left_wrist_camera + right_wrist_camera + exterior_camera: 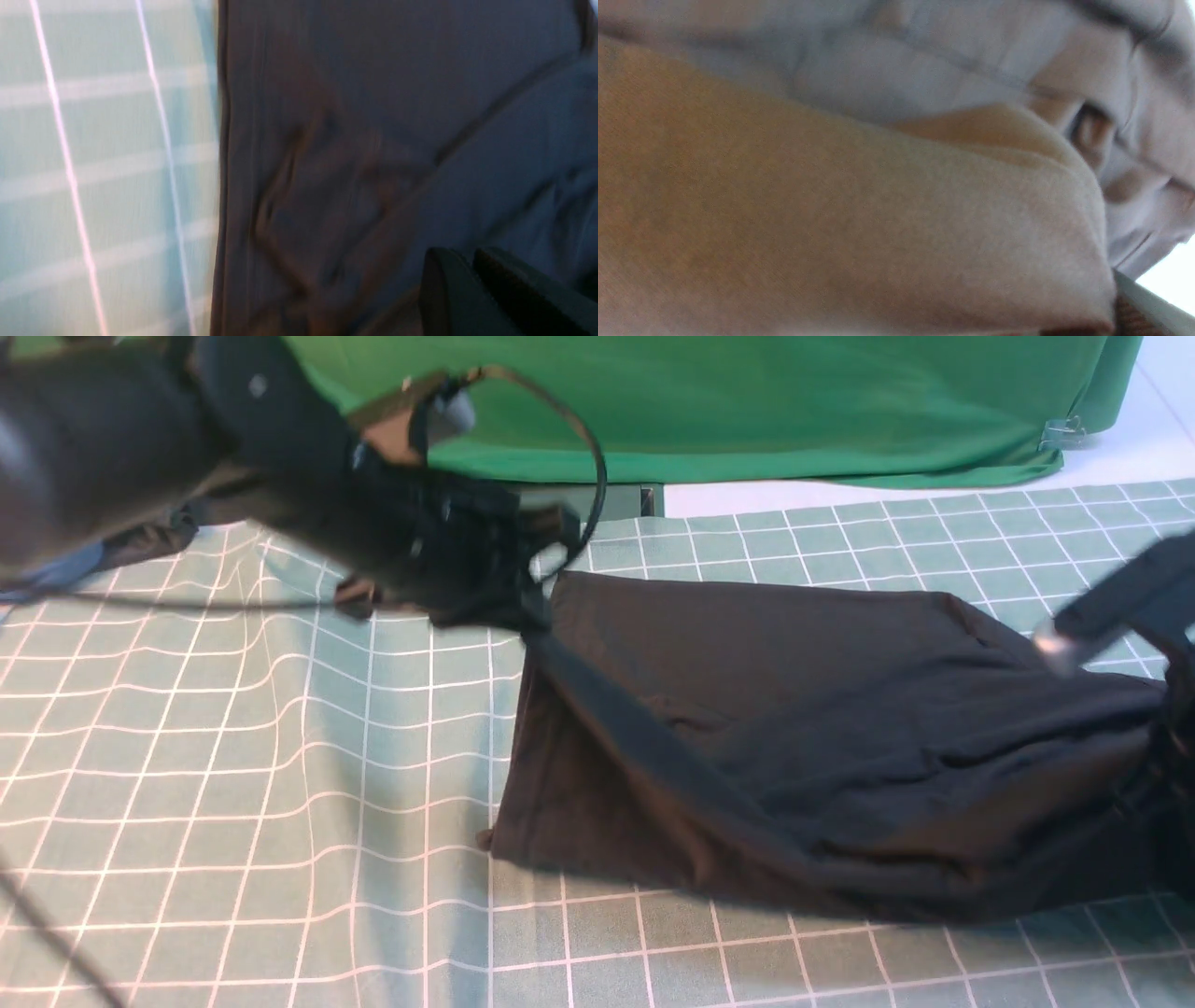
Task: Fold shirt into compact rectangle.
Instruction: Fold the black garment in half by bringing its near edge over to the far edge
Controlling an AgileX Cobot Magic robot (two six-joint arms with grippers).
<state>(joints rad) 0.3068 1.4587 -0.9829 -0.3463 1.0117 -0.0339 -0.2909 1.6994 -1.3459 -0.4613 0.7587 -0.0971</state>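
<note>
On the grid cloth (280, 756), centre-right: shirt (822, 728), part-folded. Left gripper (523, 611) pinches its far-left corner, fabric taut. Right gripper (1174, 719) sits in the bunched right edge; closure unreadable. Judged light, limp, sags; take hems at corners.

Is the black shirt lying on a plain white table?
No, the shirt lies on a green cloth that is marked all over with white grid lines.
</note>
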